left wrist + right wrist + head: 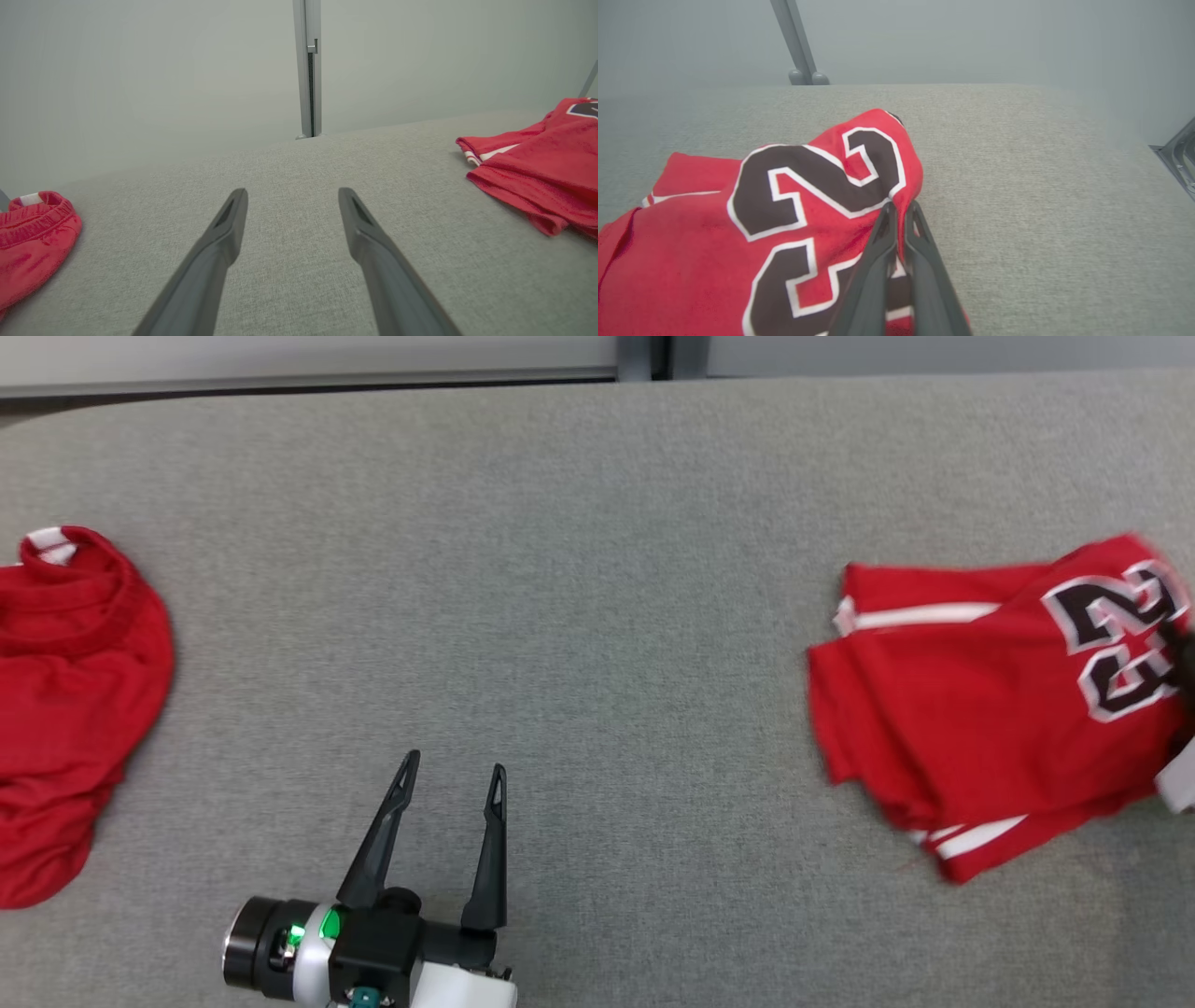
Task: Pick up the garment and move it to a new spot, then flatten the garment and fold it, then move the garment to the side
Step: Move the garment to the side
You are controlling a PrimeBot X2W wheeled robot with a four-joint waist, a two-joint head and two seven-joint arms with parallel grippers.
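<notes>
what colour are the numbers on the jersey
Black with a white outline on the red jersey; clearest in the right wrist view.

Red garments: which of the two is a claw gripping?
The numbered jersey on the robot's right, pinched by the right claw; the plain red garment at left lies untouched.

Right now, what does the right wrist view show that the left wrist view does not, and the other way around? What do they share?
Right wrist view: the right gripper, shut on a fold of the red jersey, right beside its large black numerals with white edging.

Left wrist view: the left gripper, open and holding nothing, over the grey table; at the far left lies a second red garment with a gathered band and a white tag.

Shared: the red jersey with its white stripe, the grey table and a pale wall with a metal post.
</notes>
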